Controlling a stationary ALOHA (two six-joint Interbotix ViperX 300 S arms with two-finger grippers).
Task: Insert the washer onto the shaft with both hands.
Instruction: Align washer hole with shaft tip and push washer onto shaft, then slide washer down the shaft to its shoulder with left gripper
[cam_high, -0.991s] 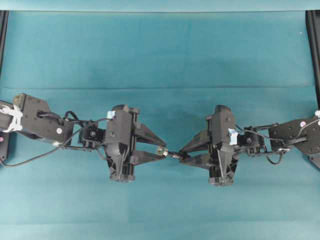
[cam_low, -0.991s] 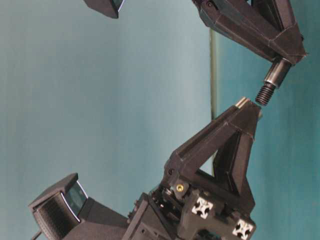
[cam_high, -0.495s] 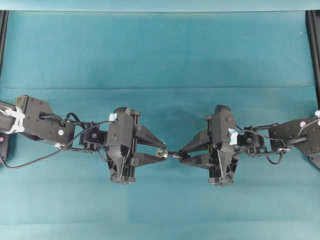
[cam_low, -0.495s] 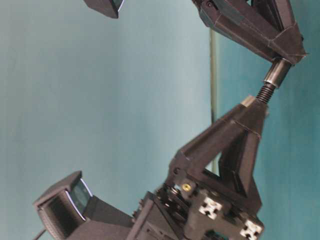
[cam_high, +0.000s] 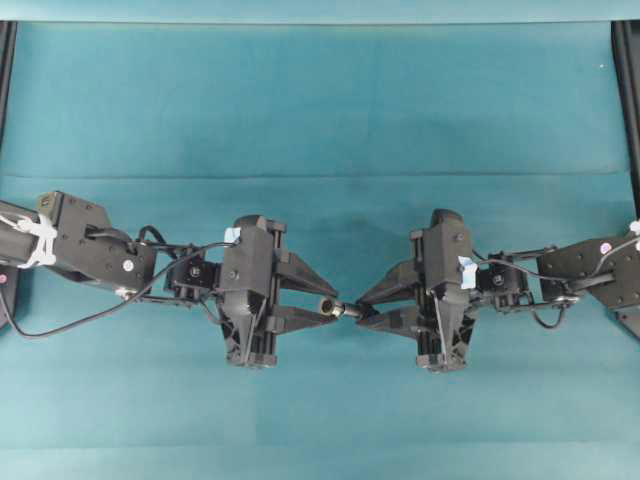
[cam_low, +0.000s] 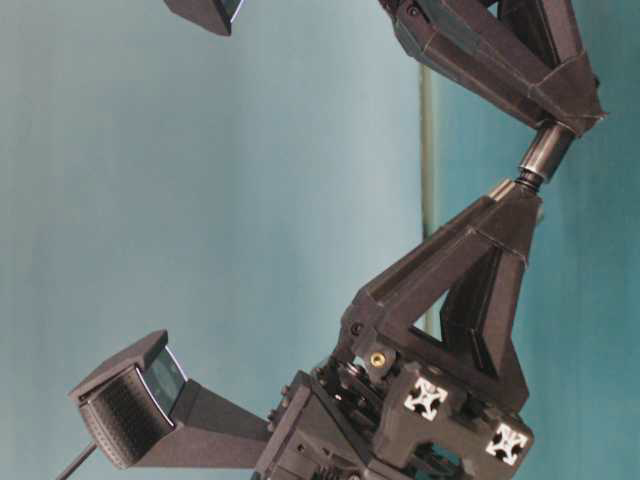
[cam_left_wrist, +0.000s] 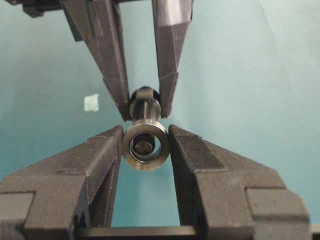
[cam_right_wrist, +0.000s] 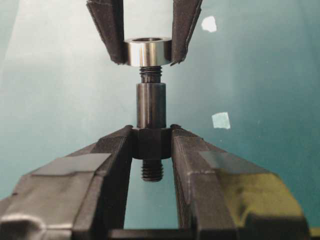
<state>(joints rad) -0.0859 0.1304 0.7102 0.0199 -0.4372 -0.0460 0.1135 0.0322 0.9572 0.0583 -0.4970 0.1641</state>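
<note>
While I am watching the feeds, both arms are hovering over the teal cloth (cam_high: 320, 100), tips meeting at the middle.

Washer: the washer (cam_left_wrist: 145, 145) is sitting between the left gripper's (cam_left_wrist: 145, 137) fingertips, pinched at its rim, bore facing the shaft.

Shaft: the shaft (cam_right_wrist: 151, 120) is being clamped at its wider hexagonal collar by the right gripper (cam_right_wrist: 151, 142), fingers pressed against it on both sides, a threaded stub sticking out behind the collar.

Washer relative to the shaft: the threaded tip is entering the bore; from the right wrist view I am seeing a short band of thread between the ring's face and the shaft's smooth barrel.

Change: a second ago the washer was standing just clear of the tip; the left gripper has been closing in on the shaft, and the tip is now sitting inside the ring.

Containers: I am seeing nothing that holds anything.

Labels: pale blue tags (cam_high: 466, 272) on each gripper body; I cannot read any writing.

Scraps: pale squares (cam_right_wrist: 220, 120) are lying on the cloth beside the shaft.
</note>
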